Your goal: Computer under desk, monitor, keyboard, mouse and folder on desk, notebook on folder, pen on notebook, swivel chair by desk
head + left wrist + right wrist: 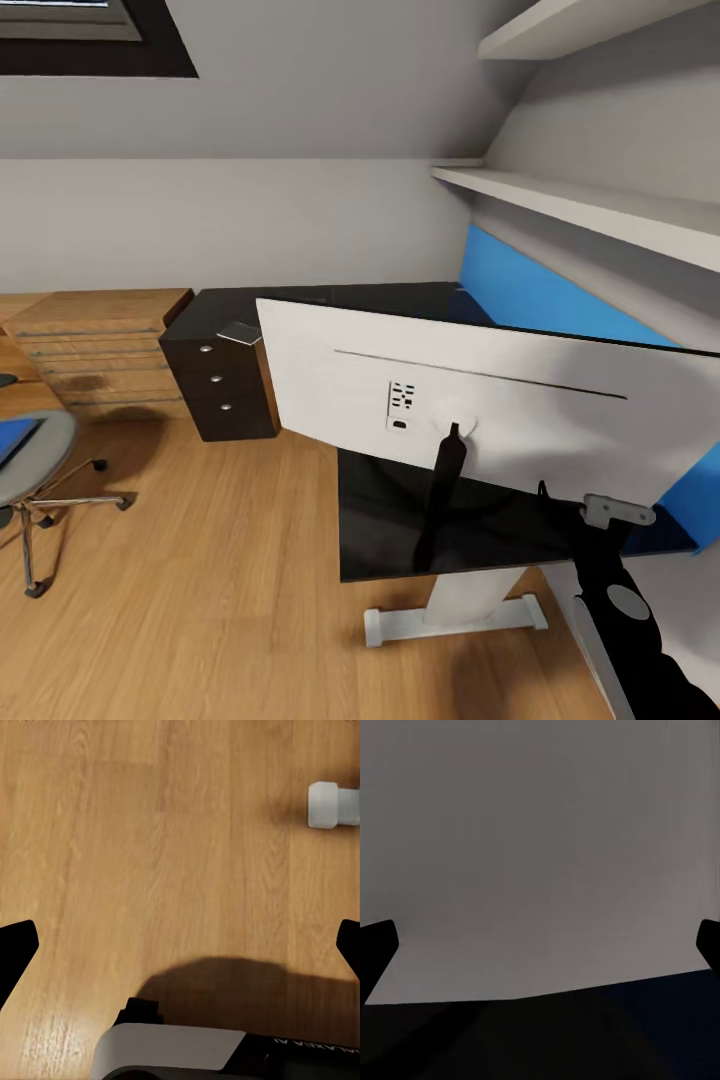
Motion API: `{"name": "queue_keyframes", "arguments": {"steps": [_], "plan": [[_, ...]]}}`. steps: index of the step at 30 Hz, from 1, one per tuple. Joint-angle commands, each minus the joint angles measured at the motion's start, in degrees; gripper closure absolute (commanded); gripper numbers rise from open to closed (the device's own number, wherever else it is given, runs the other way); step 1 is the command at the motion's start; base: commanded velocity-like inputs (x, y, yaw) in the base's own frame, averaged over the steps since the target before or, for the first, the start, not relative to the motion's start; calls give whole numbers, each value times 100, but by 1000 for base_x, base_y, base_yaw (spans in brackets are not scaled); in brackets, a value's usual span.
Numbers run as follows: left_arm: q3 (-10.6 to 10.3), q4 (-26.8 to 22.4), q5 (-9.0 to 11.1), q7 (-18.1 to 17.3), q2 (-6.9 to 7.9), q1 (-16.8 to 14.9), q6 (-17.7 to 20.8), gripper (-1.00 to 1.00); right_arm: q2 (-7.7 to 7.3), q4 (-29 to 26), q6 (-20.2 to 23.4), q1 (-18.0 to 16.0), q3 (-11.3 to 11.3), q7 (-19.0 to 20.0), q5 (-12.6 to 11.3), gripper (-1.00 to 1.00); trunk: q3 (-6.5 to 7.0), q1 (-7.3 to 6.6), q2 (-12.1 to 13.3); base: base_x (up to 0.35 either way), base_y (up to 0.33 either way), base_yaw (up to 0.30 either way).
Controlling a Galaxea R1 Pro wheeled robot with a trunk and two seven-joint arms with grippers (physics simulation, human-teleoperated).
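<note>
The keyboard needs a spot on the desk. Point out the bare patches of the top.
The desk's near end is bare, dark top between the monitor's stem and the near edge. The far stretch along the blue back panel toward the dark drawer unit also looks clear. It is crowded mid-desk, where the monitor spans the top and hides what lies behind.

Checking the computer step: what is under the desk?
Under the desk, a white pedestal leg on wooden floor shows. The monitor and desktop hide the rest; no computer can be confirmed.

Even soft light, sharp renders
</note>
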Motion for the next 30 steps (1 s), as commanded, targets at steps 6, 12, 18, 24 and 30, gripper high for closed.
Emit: {"name": "queue_keyframes", "arguments": {"steps": [6,12,18,24,30], "plan": [[49,-2,-37,-14,0,-2,-13,-100,-8,-9,19,0,1,-28,-55,-100,-5,0,-4,60,-60,0],[49,-1,-37,-14,-1,-2,-13,-100,-8,-5,19,1,-1,-28,-55,-100,-5,0,-4,139,-110,0],[49,-4,-37,-8,-1,-2,-9,-100,-15,-4,19,-1,-101,-23,-55,-100,-5,0,-4,32,-21,0],[49,-4,-37,-6,-1,-2,-9,-100,-17,-3,19,-2,-164,-20,-55,-100,-5,0,-4,182,-39,0],[49,0,-37,-5,-1,-2,-12,-100,-16,-3,19,-1,-175,-19,-55,-100,-5,0,-4,76,-13,0]]}}
